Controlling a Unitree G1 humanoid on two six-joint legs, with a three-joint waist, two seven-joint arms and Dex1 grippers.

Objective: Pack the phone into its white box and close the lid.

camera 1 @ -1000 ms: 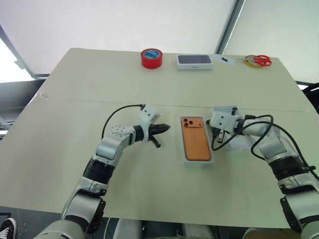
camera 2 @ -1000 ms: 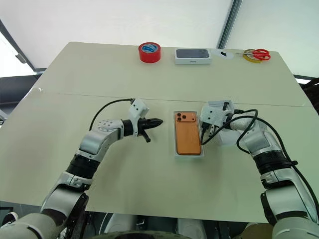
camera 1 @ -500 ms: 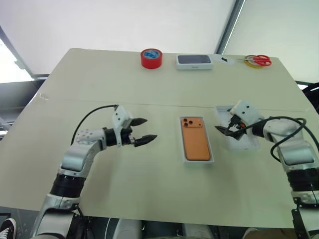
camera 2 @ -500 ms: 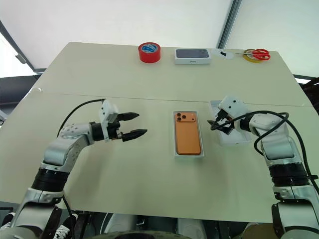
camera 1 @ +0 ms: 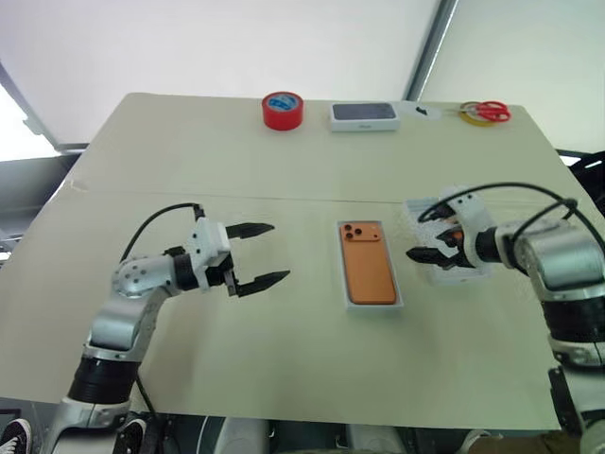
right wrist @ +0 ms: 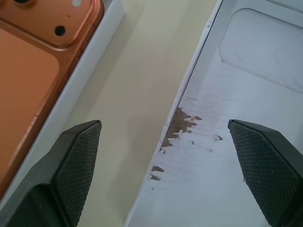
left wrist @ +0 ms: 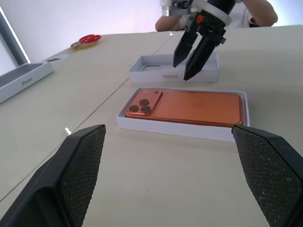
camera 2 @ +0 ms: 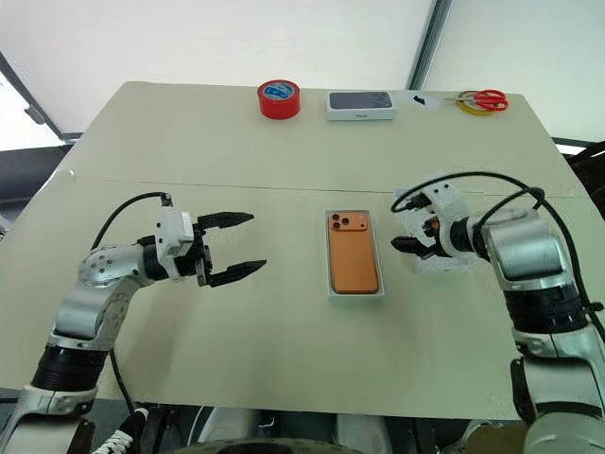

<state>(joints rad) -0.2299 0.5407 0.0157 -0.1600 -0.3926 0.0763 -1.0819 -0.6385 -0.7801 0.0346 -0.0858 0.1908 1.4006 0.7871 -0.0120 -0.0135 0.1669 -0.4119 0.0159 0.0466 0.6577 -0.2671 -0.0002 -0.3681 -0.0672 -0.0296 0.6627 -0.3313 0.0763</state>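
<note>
Phone (camera 1: 370, 274): lies orange back up in the white box (camera 1: 398, 305), mid-bench (camera 1: 284, 170).
Lid (left wrist: 156, 71): open side up, just right of the box.
My left fingers (camera 1: 257, 255): spread wide, holding nothing, well left of the phone.
My right fingers (camera 1: 427, 235): spread wide, empty, over the lid's left edge.

The phone (camera 1: 370, 274) lies orange back up, lenses toward 12 o'clock, inside the white box (camera 1: 400, 301). The lid (left wrist: 163, 75) lies open-side up at its 3 o'clock.
</note>
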